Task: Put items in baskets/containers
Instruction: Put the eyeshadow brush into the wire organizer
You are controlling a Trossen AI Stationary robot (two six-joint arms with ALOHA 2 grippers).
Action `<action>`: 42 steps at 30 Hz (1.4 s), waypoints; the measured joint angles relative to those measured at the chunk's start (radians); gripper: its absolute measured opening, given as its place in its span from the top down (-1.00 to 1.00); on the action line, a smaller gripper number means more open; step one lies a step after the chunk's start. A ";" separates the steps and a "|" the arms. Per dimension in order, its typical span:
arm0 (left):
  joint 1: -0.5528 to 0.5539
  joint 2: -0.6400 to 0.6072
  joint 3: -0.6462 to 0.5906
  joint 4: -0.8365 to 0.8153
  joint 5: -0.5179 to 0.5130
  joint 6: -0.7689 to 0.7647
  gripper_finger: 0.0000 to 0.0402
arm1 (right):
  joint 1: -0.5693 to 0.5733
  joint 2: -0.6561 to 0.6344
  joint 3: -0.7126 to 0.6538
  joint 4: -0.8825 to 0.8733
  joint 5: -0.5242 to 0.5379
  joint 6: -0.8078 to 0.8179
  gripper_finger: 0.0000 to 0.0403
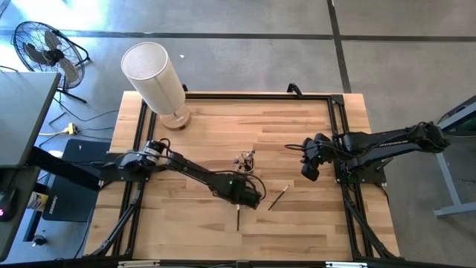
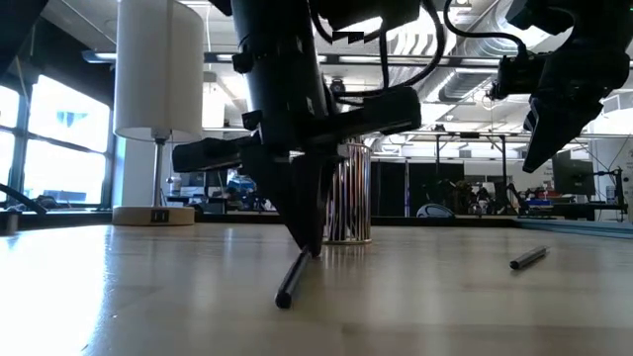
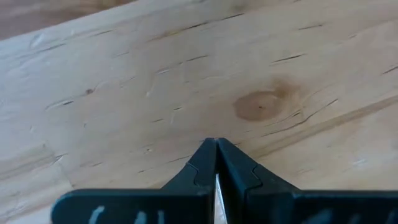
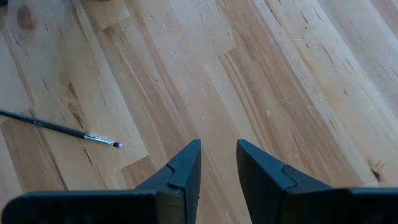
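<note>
step: pick-up | left gripper pinched tight on one brush lying on the table | glass cup with brushes just behind | second brush loose nearby | right gripper parted, empty, hovering | next: lift, tip upright, lower into cup

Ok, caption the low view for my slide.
Left gripper shut on a makeup brush before the glass cup; right gripper waits open above.
</note>
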 joint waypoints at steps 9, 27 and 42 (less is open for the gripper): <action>-0.063 -0.067 0.151 -0.226 -0.309 0.026 1.00 | 0.000 0.000 0.000 0.002 0.004 0.000 0.52; 0.023 -0.276 0.313 -0.061 -0.831 0.919 1.00 | 0.000 -0.006 -0.002 0.092 0.013 0.065 0.52; 0.207 -0.408 0.038 0.424 -0.274 1.465 1.00 | 0.000 -0.005 -0.003 0.208 0.064 0.217 0.52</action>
